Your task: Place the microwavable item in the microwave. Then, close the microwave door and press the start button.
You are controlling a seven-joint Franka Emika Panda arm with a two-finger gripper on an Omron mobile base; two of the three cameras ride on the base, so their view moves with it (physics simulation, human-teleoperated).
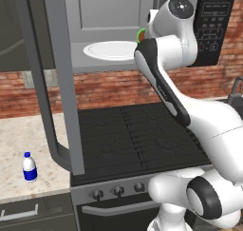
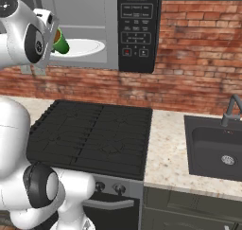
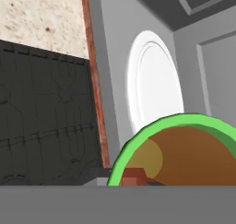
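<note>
Right base view: my gripper (image 2: 56, 39) is clamped on one glossy green tapered cup (image 2: 61, 42) of brown filling, tilted at the microwave (image 2: 111, 39) mouth, the round white turntable plate (image 2: 87, 47) at 3 o'clock; in the left base view one blue-labelled bottle (image 1: 29, 167) stands on speckled counter (image 1: 21, 144).

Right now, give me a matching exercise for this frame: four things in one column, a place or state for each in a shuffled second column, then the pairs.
Things:
1. green cup
2. blue-labelled bottle
3. microwave door
4. turntable plate

Places or states:
A. swung wide open
B. standing on the counter left of the stove
C. held by the gripper at the microwave opening
D. lying on the microwave floor

Pairs: 1-C, 2-B, 3-A, 4-D
</note>
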